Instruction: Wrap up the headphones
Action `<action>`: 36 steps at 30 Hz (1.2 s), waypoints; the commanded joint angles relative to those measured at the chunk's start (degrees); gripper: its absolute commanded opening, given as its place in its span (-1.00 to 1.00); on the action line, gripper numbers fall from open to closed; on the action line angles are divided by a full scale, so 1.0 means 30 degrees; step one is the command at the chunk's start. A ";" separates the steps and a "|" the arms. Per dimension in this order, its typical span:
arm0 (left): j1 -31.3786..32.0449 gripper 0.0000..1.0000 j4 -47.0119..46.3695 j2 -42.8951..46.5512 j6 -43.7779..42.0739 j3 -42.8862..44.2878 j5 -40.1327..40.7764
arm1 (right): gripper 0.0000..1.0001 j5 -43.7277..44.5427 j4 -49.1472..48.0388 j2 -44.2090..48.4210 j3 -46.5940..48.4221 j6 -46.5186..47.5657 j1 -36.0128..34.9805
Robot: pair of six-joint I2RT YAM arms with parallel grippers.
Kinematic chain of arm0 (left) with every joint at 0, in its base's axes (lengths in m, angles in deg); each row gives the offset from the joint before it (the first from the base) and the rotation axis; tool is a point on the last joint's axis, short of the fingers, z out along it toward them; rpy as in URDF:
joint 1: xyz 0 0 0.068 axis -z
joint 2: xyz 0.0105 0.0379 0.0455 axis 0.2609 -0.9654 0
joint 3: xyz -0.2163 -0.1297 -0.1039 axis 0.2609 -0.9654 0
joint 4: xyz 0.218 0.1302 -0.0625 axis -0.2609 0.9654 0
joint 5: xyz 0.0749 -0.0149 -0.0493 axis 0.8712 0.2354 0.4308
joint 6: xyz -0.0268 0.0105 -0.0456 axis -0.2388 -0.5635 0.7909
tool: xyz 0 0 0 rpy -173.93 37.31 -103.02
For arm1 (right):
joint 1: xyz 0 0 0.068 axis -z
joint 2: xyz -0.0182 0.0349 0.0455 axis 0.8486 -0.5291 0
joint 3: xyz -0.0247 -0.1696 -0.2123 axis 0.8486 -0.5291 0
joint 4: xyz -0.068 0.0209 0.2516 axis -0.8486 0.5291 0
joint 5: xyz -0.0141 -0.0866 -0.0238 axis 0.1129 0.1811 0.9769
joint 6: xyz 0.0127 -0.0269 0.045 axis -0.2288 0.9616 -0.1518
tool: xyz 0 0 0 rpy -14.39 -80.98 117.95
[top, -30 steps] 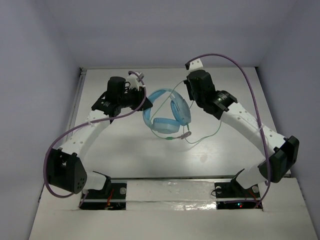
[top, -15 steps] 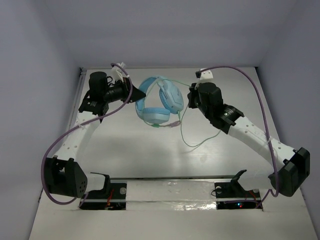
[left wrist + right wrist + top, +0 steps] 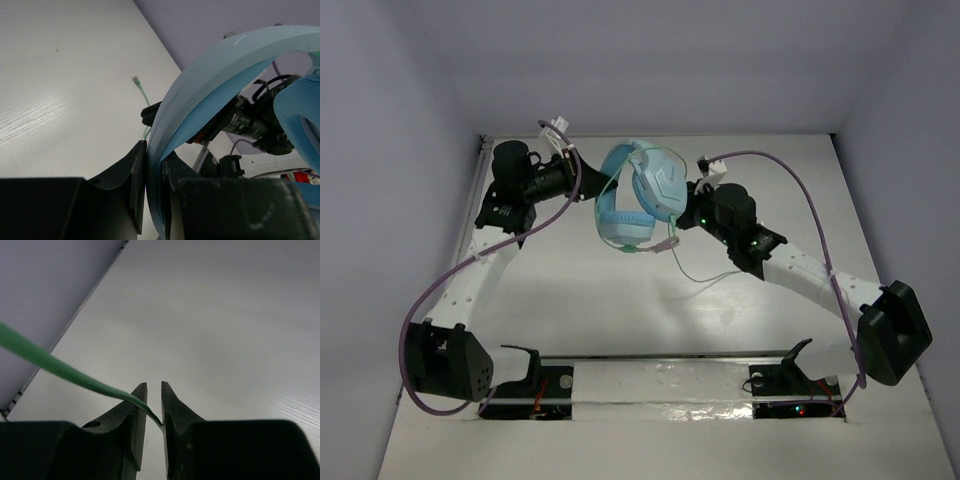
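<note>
The light blue headphones (image 3: pixel 642 195) hang clear of the worktop (image 3: pixel 620 320) over its far middle, between the two arms, with one faceted earcup (image 3: pixel 665 182) turned up toward the top camera. The left hand (image 3: pixel 154 152) is clamped narrow on the padded headband (image 3: pixel 210 75), whose blue arc rises from between its black fingers in the wrist view. The right hand (image 3: pixel 154 386), just beside that earcup on the other side, has its fingers drawn almost together on the thin pale green cable (image 3: pixel 60 367), which sags in a loose loop toward the worktop.
</note>
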 commanded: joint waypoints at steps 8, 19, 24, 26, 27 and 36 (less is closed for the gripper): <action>-0.0036 -1.00 -0.6902 0.0982 0.6075 -0.0804 -0.1748 | -0.20 -0.3018 -0.6821 -0.1567 -0.1438 -0.1705 0.0097; -0.0036 -1.00 -1.1740 0.0836 1.0962 -0.1948 -0.2246 | -0.05 -0.4131 -0.7409 -0.3880 -0.0765 -0.1558 0.0097; -0.0036 -1.00 -1.4644 0.0689 1.3077 -0.2095 -0.2424 | -0.03 -0.4307 -0.7700 -0.4584 -0.0881 -0.1558 0.0097; -0.0212 -1.00 -1.4470 0.0719 1.3138 -0.1892 -0.1985 | -0.03 -0.4394 -0.8108 -0.4702 -0.1261 -0.1820 0.0097; -0.0212 -1.00 -1.4353 0.0690 1.3313 -0.1832 -0.1549 | -0.03 -0.4511 -0.8198 -0.4790 -0.1407 -0.1880 0.0097; -0.1120 -1.00 -1.2861 0.1011 1.3082 -0.0925 0.1000 | -0.01 -0.4103 -0.8579 -0.4382 -0.3809 -0.1939 0.0097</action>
